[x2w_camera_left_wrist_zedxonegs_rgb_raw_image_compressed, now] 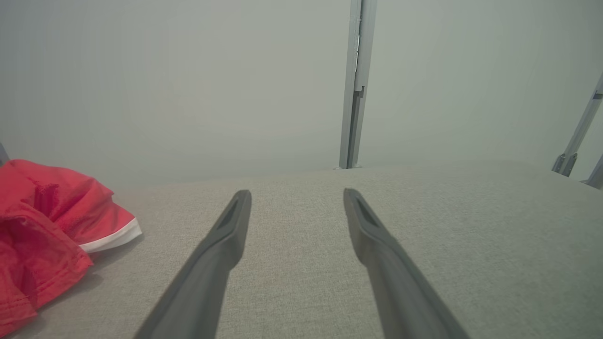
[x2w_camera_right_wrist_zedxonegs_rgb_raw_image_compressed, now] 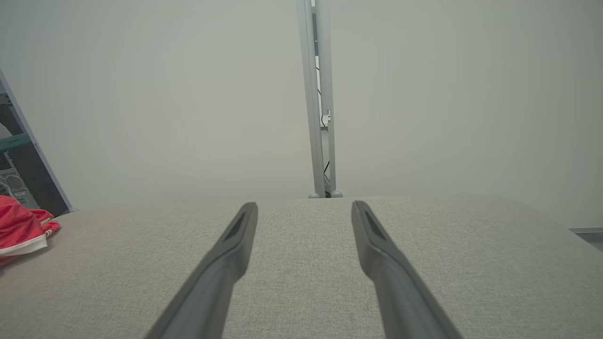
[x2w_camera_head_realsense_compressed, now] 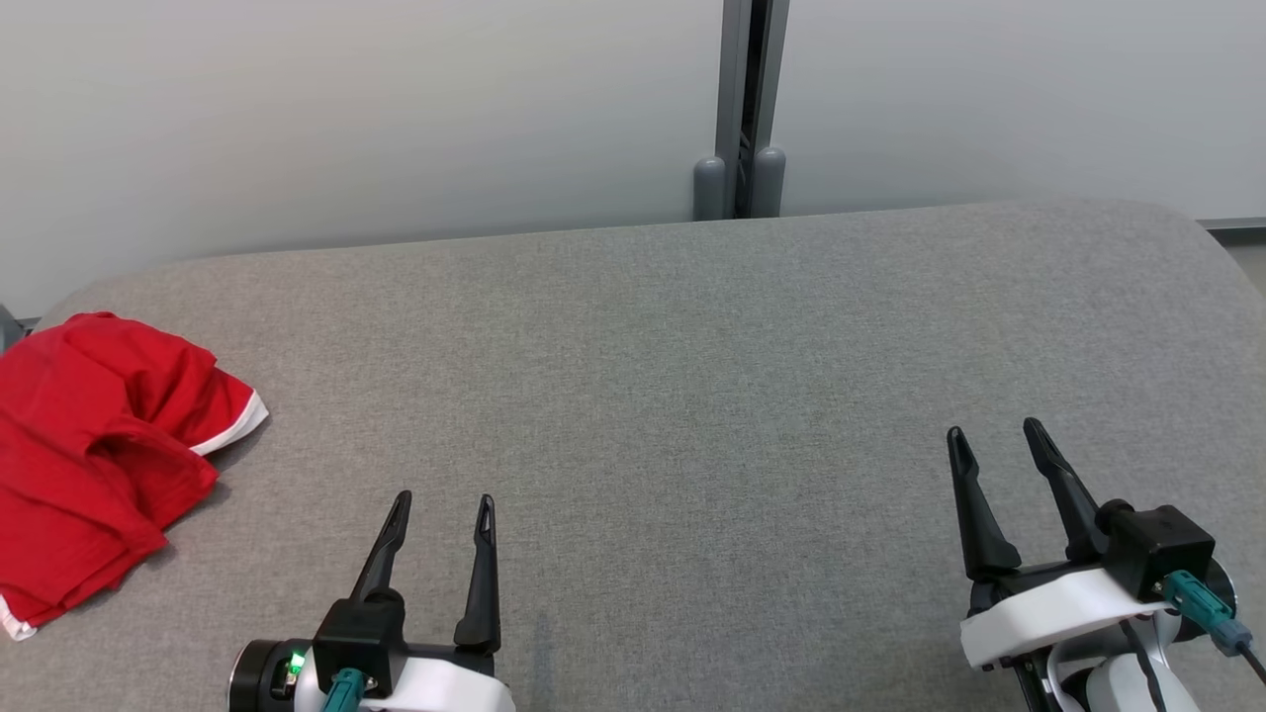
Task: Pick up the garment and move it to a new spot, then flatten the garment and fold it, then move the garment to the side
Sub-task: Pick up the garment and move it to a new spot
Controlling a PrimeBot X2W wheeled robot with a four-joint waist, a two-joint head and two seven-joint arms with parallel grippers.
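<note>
- A grey fabric-covered table stands before pale wall panels joined by a grey post.
- The red garment, trimmed in white, lies crumpled at the table's left edge.
- The left gripper hovers near the front edge, fingers apart and holding nothing. The garment lies to its left, not touching.
- The right gripper, fingers likewise apart and holding nothing, is well apart from the garment, across the table.

- Red garment: cut off by the head view's left edge; crumpled folds hide its kind.
- My left hand and right hand: wrists cut off at the bottom edge.
</note>
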